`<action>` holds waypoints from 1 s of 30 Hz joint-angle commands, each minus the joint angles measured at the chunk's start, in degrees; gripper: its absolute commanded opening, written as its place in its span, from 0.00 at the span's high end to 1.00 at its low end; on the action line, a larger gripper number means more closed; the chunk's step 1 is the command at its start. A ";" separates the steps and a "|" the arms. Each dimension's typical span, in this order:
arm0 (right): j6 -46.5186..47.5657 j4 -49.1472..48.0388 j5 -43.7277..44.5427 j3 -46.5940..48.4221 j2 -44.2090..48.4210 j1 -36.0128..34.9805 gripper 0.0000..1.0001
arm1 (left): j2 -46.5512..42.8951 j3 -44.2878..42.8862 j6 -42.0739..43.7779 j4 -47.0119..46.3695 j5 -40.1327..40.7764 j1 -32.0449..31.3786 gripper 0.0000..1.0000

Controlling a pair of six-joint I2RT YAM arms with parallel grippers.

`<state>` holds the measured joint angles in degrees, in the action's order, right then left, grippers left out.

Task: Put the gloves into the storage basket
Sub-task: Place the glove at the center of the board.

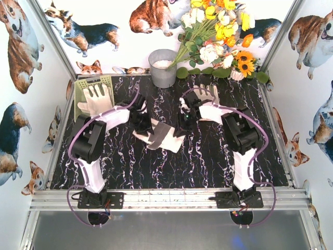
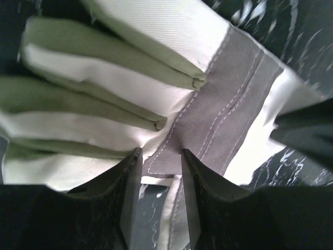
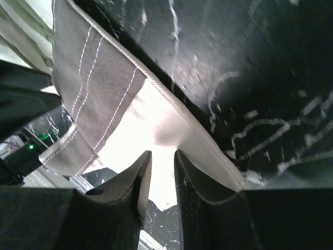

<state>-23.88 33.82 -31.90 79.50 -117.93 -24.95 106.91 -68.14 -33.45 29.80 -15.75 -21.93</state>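
One cream-white glove (image 1: 158, 136) with a grey patch hangs stretched between my two grippers over the middle of the dark marbled table. My left gripper (image 1: 141, 123) is shut on the edge of its grey patch (image 2: 218, 109), and the fingers of the glove (image 2: 88, 99) point away. My right gripper (image 1: 183, 123) is shut on its white cuff end (image 3: 156, 130). The pale yellow-green storage basket (image 1: 80, 86) stands at the back left with a glove (image 1: 97, 99) lying in it. Another glove (image 1: 208, 94) lies flat behind the right arm.
A round grey metal bucket (image 1: 163, 67) stands at the back centre. A bunch of artificial flowers (image 1: 223, 36) leans at the back right. Printed walls close the left, right and back sides. A metal rail (image 1: 166, 199) runs along the near edge.
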 commanded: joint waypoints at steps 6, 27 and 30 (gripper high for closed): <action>-6.16 -6.48 2.94 -18.32 13.04 -0.45 0.72 | 8.87 -10.27 6.09 -8.07 -9.72 -0.02 0.70; -14.45 -9.58 9.72 -21.41 29.00 -8.99 0.62 | 8.98 -20.59 18.87 -3.92 -17.10 -5.28 0.57; -12.23 -2.99 13.59 -19.31 34.43 -5.52 0.58 | 5.57 -20.99 18.02 -4.97 -12.51 -4.77 0.47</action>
<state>-39.62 24.21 -24.67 55.09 -91.79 -33.93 118.98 -86.37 -15.66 26.44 -33.15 -27.51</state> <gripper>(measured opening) 0.410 0.491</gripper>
